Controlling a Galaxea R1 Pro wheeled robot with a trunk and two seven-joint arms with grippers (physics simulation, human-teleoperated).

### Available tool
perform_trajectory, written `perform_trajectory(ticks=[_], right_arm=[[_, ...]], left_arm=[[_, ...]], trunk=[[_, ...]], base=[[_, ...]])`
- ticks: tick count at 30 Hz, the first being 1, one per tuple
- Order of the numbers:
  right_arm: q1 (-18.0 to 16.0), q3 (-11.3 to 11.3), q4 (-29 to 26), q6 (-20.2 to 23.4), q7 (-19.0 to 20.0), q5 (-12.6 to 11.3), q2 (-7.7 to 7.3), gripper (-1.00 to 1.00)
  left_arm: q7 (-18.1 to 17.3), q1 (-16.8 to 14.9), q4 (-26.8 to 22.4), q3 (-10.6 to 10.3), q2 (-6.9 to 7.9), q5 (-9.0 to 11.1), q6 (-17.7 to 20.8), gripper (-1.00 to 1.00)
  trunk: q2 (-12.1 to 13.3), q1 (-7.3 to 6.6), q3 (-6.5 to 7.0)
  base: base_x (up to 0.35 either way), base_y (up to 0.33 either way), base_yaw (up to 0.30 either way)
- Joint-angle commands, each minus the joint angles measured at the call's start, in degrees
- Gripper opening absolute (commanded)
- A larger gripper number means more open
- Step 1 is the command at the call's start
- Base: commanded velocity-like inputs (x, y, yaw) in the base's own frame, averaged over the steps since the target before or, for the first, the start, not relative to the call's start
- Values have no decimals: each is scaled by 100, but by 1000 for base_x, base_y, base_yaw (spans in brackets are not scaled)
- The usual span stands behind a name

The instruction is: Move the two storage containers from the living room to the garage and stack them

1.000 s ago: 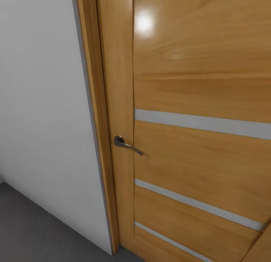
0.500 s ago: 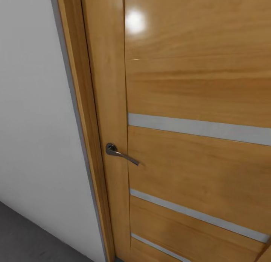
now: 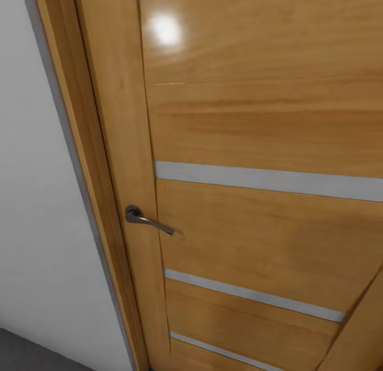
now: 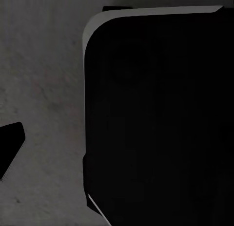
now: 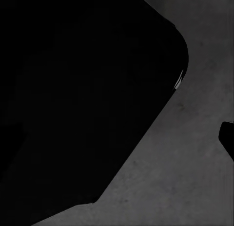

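Observation:
The two storage containers are out of view. In the head view a wooden door [image 3: 255, 222] with pale horizontal strips and a metal lever handle [image 3: 146, 219] stands close ahead, in a garage with a white wall [image 3: 37, 243]. A sliver of the dark grey concrete floor [image 3: 26, 355] lies below the wall. Both wrist views look down at the same floor [image 4: 44, 89] [image 5: 195, 177]. One dark fingertip [image 4: 9, 150] of my left gripper pokes in at the picture's edge, and one fingertip [image 5: 228, 138] of my right gripper does the same.
The door frame [image 3: 85, 200] runs between wall and door. A large black rounded body, part of the robot itself, covers much of the left wrist view [image 4: 156, 119] and the right wrist view [image 5: 78, 99], just above the floor.
The whole head picture has shifted: door, frame and handle now sit further left and look larger, and less floor shows. The camera has moved, not the door.

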Motion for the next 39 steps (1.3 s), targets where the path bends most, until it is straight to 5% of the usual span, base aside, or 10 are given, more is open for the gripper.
perform_trajectory(ticks=[1, 39], right_arm=[[-1, 11, 0, -14, -3, -5, 0, 100], [-1, 11, 0, -14, -3, -5, 0, 100]], left_arm=[[2, -1, 1, 2, 0, 10, -17, 100], [11, -1, 1, 5, 0, 14, -17, 100]], trunk=[[-2, 0, -4], [-2, 0, -4]], base=[[0, 0, -239], [0, 0, -238]])
